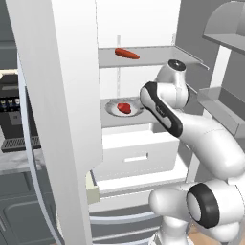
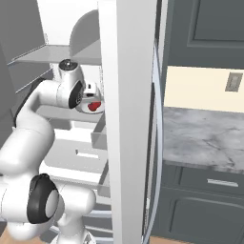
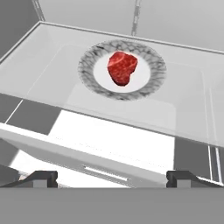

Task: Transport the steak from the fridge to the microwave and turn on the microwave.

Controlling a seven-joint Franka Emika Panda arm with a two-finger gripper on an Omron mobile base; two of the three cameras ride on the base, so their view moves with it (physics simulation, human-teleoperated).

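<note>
The fridge (image 1: 57, 95) stands open with its wide white door swung out on the left. On its middle shelf a lumpy bright red steak (image 1: 124, 108) (image 2: 95, 105) lies on a round grey-rimmed plate (image 1: 111, 109). In the hand view the steak (image 3: 122, 68) sits in the plate's (image 3: 89, 72) centre, well ahead of my gripper (image 3: 113, 179). My gripper is open, its dark fingertips (image 3: 41, 177) spread wide with nothing between them, and it hovers in front of the shelf edge. The microwave is out of view.
A long orange-red carrot-like item (image 1: 127, 54) lies on the upper shelf. White drawers (image 1: 134, 155) sit under the plate's shelf. The door's edge (image 2: 126, 119) stands close on the arm's right. A coffee machine (image 1: 12, 115) and a marble counter (image 2: 205, 138) flank the fridge.
</note>
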